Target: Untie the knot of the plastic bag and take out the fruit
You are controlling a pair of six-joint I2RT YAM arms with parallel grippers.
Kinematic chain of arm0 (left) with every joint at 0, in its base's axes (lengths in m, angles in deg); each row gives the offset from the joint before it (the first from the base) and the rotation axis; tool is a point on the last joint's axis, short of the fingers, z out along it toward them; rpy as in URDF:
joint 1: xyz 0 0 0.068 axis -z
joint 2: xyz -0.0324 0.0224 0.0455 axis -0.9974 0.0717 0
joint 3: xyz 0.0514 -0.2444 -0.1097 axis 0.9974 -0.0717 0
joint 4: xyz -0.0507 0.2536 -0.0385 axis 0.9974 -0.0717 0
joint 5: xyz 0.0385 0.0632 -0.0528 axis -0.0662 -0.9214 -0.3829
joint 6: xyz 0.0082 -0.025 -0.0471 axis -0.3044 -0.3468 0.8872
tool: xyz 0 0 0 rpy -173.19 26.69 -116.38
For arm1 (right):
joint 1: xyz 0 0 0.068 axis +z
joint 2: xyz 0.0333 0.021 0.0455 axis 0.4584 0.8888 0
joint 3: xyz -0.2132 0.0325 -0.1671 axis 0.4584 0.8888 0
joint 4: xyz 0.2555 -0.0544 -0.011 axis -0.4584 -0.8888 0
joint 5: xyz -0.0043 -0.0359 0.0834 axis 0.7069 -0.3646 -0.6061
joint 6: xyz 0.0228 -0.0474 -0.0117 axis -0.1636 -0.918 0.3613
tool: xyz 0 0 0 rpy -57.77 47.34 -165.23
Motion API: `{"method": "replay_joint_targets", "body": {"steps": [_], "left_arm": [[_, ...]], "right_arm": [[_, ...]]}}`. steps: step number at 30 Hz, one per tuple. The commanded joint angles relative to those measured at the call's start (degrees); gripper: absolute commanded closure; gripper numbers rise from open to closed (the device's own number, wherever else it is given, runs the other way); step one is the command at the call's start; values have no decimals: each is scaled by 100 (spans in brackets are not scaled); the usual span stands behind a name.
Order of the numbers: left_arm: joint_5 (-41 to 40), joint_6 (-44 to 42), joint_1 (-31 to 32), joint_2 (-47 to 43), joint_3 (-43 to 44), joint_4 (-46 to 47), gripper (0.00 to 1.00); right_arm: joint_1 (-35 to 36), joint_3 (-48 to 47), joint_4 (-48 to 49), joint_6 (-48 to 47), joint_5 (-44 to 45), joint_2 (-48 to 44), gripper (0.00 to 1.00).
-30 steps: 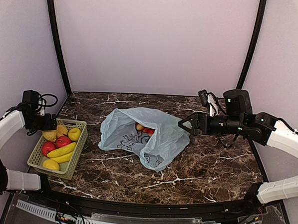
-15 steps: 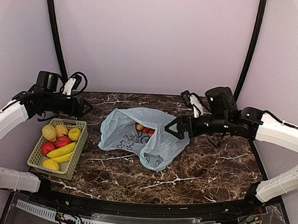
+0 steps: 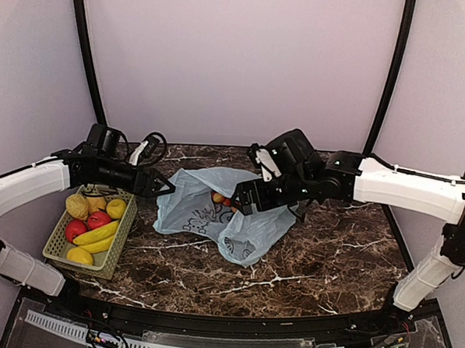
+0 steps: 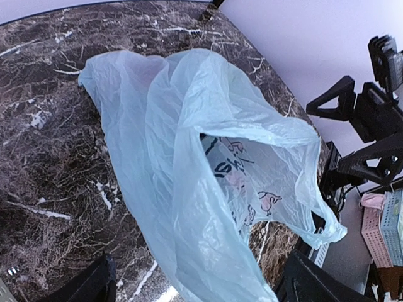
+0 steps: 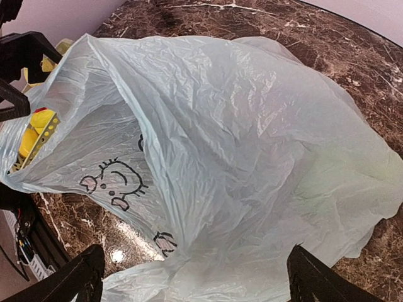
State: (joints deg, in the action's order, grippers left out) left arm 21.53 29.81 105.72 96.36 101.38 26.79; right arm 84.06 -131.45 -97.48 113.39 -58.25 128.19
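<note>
Marble table (image 3: 329, 265) bears the plastic bag (image 3: 253, 222), untied and gaping; fruit (image 3: 225, 200) sits inside, not yet taken out; left gripper (image 3: 168, 188) and right gripper (image 3: 239, 203) spread, empty.

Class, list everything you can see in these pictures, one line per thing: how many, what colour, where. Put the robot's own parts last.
plastic bag: one, pale blue-green with a dark print, middle of the table, mouth open
small fruits: at least two showing, red-orange, inside the bag's mouth
basket: one, pale green, left side of the table
bananas: about two, yellow, in the basket
apples: two, red, in the basket
round fruits: about four, yellow to tan, in the basket
table: one, dark marble with white veins
left gripper: one, black, open, beside the bag's left edge
right gripper: one, black, open, over the bag's mouth
</note>
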Motion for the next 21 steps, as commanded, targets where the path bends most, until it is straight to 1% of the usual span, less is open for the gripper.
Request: {"method": "replay_joint_targets", "body": {"steps": [1, 5, 7, 8, 9, 11, 12, 13, 14, 15, 17, 21], "left_arm": [[240, -406, 51, 435, 193, -50, 10], [398, -316, 209, 707, 177, 400, 20], [430, -297, 280, 791, 122, 622, 32], [447, -290, 296, 817, 111, 678, 43], [447, -308, 299, 843, 98, 727, 49], [311, -350, 301, 813, 58, 755, 72], [269, -393, 302, 784, 40, 762, 76], [183, -418, 302, 710, -7, 763, 84], [131, -458, 302, 614, -33, 761, 87], [45, -477, 302, 571, -74, 761, 92], [-59, -505, 302, 430, -128, 769, 97], [-115, -477, 314, 232, -219, 894, 99]], "right_arm": [[44, -473, -298, -2, 379, 374, 1], [39, -837, -524, -8, 634, 791, 1], [44, -951, -628, 21, 774, 980, 1], [43, -998, -702, 33, 844, 1071, 1], [44, -1027, -789, 53, 994, 1140, 1], [39, -1041, -1096, 146, 1391, 1244, 1], [29, -1026, -1259, 198, 1607, 1256, 1], [20, -989, -1450, 245, 1809, 1246, 1], [-4, -905, -1646, 320, 2023, 1212, 1], [-34, -803, -1808, 394, 2180, 1131, 1], [-133, -506, -2004, 533, 2300, 852, 1], [-398, 117, -2085, 719, 2205, 194, 1]]}}
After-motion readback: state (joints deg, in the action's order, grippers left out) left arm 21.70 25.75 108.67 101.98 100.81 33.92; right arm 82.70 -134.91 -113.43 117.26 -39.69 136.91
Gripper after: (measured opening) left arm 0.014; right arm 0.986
